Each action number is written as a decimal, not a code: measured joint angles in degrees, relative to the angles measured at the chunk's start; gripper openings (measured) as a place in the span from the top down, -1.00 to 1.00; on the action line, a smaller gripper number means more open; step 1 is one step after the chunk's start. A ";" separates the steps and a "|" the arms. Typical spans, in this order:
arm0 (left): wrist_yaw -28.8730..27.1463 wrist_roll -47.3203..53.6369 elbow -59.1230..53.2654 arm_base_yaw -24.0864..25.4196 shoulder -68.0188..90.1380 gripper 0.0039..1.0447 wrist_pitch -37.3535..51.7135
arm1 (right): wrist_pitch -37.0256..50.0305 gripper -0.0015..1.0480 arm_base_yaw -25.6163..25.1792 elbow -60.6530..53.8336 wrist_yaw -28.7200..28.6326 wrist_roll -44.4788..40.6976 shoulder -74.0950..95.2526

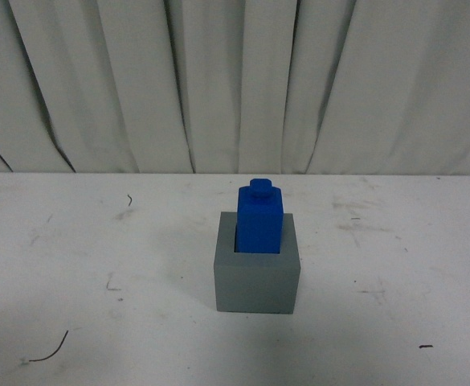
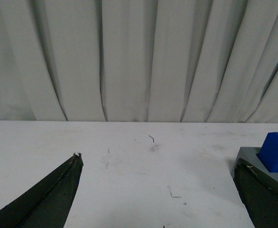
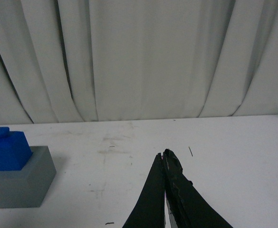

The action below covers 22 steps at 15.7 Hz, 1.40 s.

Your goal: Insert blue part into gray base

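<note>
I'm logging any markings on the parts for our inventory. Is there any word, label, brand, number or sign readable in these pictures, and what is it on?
None: no readable text in any view.
The blue part is plain blue, with no print.
The gray base is plain gray, with no label.
The white table bears only scuffs and stray dark threads, no writing.
The curtain behind is unmarked.
The left gripper and the right gripper show no markings.
</note>
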 joint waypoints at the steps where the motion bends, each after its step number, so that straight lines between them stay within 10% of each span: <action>1: -0.11 0.02 0.00 0.00 0.00 -0.88 -0.02 | -0.76 0.96 0.00 -1.11 0.02 0.04 -1.16; 4: 0.00 0.00 0.00 0.00 0.00 -0.88 0.00 | -0.31 0.96 0.00 -1.11 0.00 0.07 -1.20; 5: 0.00 0.00 0.00 0.00 0.00 -0.88 0.00 | -0.33 0.79 0.00 -1.11 0.00 0.07 -1.20; 6: 0.00 0.00 0.00 0.00 0.00 -0.88 0.00 | -0.31 0.20 0.00 -1.11 0.00 0.07 -1.20; 12: 0.00 0.00 0.00 0.00 0.00 -0.88 0.00 | -0.31 -0.85 0.00 -1.11 0.00 0.07 -1.20; 22: 0.00 0.00 0.00 0.00 0.00 -0.88 0.00 | -0.31 -0.88 0.00 -1.11 0.00 0.17 -1.20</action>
